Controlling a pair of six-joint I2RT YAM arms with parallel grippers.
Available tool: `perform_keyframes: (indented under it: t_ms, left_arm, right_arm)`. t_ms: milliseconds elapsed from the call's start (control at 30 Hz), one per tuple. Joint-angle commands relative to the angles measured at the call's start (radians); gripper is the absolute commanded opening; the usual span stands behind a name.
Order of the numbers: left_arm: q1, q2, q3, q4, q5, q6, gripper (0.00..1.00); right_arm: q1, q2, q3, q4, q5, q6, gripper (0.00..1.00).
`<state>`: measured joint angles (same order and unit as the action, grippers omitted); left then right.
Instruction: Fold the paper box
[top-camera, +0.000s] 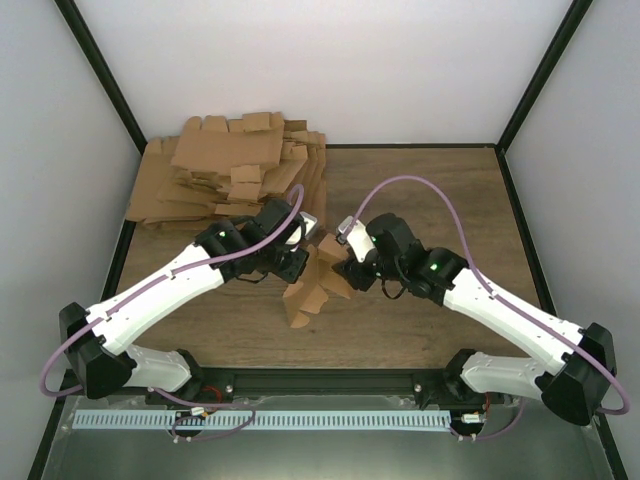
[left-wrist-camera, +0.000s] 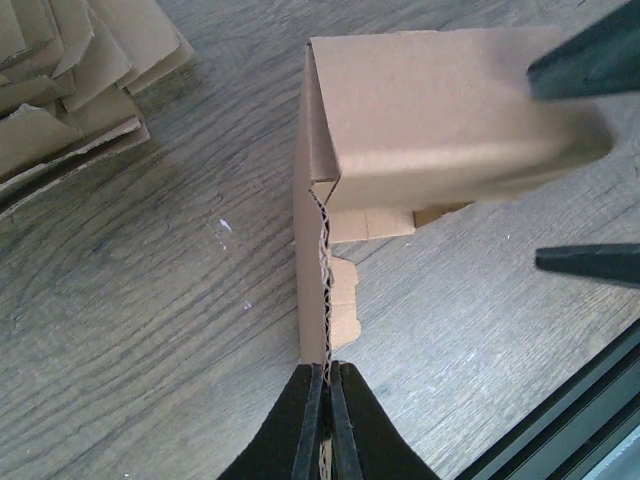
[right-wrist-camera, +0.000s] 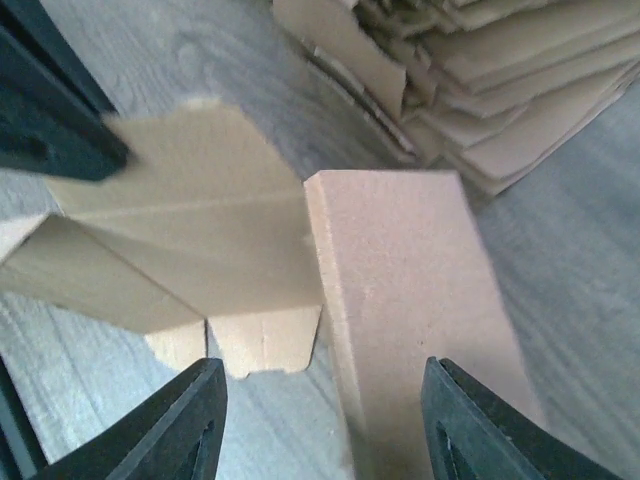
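Specimen: paper box (top-camera: 312, 285), plain brown corrugated cardboard, partly folded and open. Its panels are standing at angles with flaps sticking out. One panel is bending over along a crease, small tabs showing beneath it. One raw edge is sitting pinched in the left gripper (left-wrist-camera: 327, 400). The piece is held above mid-table (top-camera: 430, 190), near the stack of flat blanks (top-camera: 235, 165).

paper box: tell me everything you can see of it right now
The paper box is plain brown corrugated cardboard, half folded: panels bent at creases, small flaps loose, not closed. It is upright, on or just above the wooden table near its middle, apart from the pile of flat blanks. The left hand is shut on one wall's raw edge; the right hand, open, straddles another panel.
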<state>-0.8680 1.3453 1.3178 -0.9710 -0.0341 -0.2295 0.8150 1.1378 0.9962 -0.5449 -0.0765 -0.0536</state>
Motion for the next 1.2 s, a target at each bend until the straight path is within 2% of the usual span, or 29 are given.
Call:
perform_keyframes:
  t_ms: [0, 433, 767, 1033, 1167]
  left_arm:
    - [-0.011, 0.016, 0.0, -0.011, -0.004, 0.004, 0.04]
    - [-0.015, 0.017, 0.004, -0.001, 0.001, -0.001, 0.04]
    - [-0.015, 0.016, 0.007, 0.003, 0.003, 0.004, 0.04]
    - [-0.015, 0.022, 0.011, 0.015, 0.015, 0.008, 0.04]
    - [-0.016, 0.024, 0.012, 0.019, 0.021, 0.009, 0.04]
  right_arm:
    - [0.007, -0.016, -0.046, 0.009, -0.062, 0.049, 0.55]
    - [0.007, -0.034, -0.027, -0.004, -0.029, 0.014, 0.61]
    - [0.007, 0.03, 0.007, -0.051, 0.066, -0.035, 0.57]
    - [0.027, 0.023, 0.0, 0.032, 0.193, -0.089, 0.58]
    - [0.073, -0.017, -0.068, 0.113, 0.19, -0.226, 0.59]
